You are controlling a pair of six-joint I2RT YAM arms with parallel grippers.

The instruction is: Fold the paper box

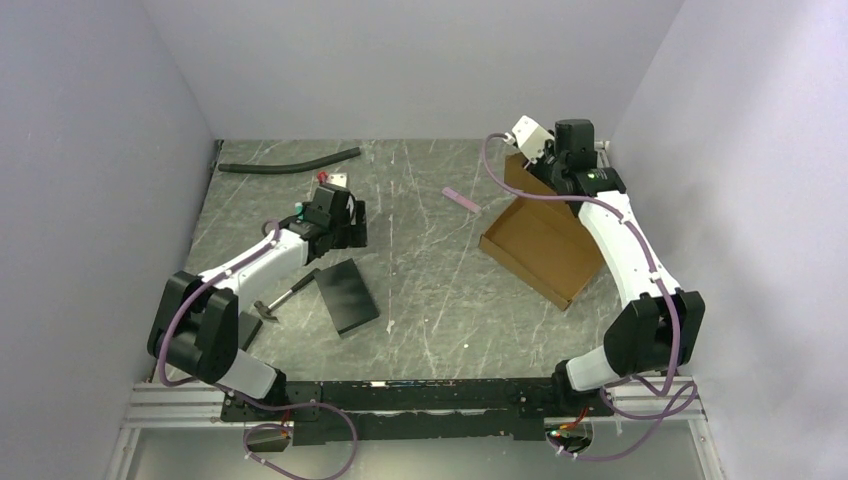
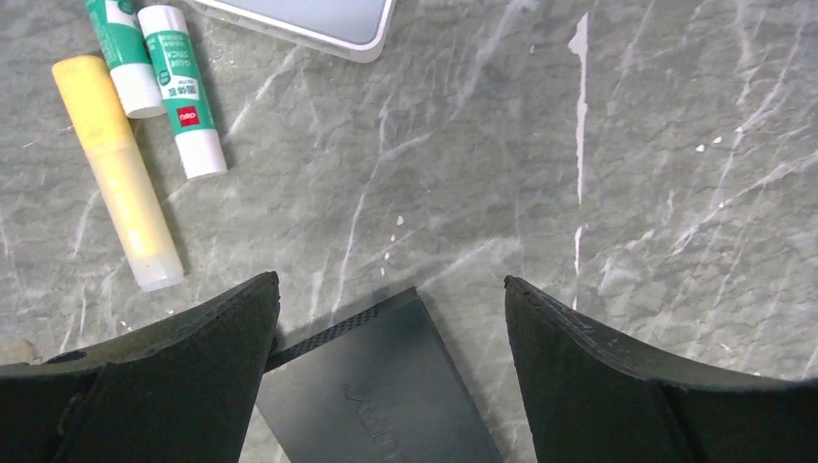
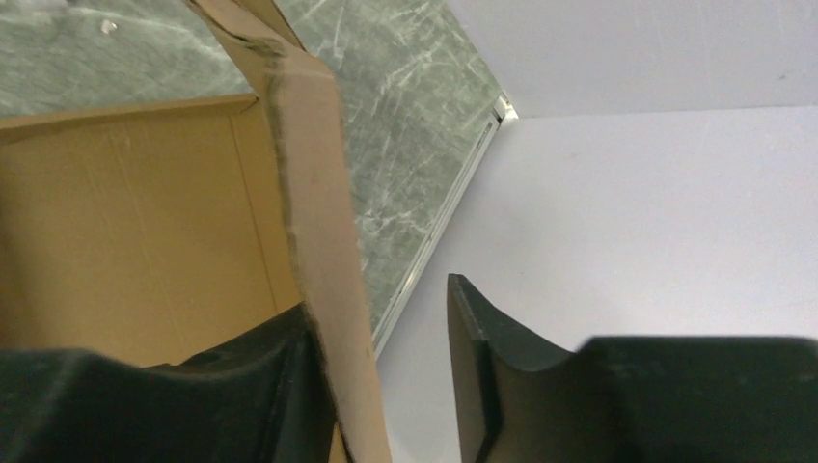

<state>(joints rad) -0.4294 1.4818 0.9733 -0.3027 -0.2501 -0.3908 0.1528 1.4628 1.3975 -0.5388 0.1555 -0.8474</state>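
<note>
The paper box, brown cardboard and partly raised, stands at the right rear of the table against the side wall. My right gripper hangs over its far edge. In the right wrist view an upright flap lies against the left finger, with a clear gap to the right finger, so the right gripper is open. The box's inner panel fills the left of that view. My left gripper is open wide above a corner of a black slab, touching nothing.
Two green-and-white glue sticks, a yellow stick and a white tray's corner lie ahead of the left gripper. A black hose, a pink piece and a small tool lie on the table. Walls close in on both sides.
</note>
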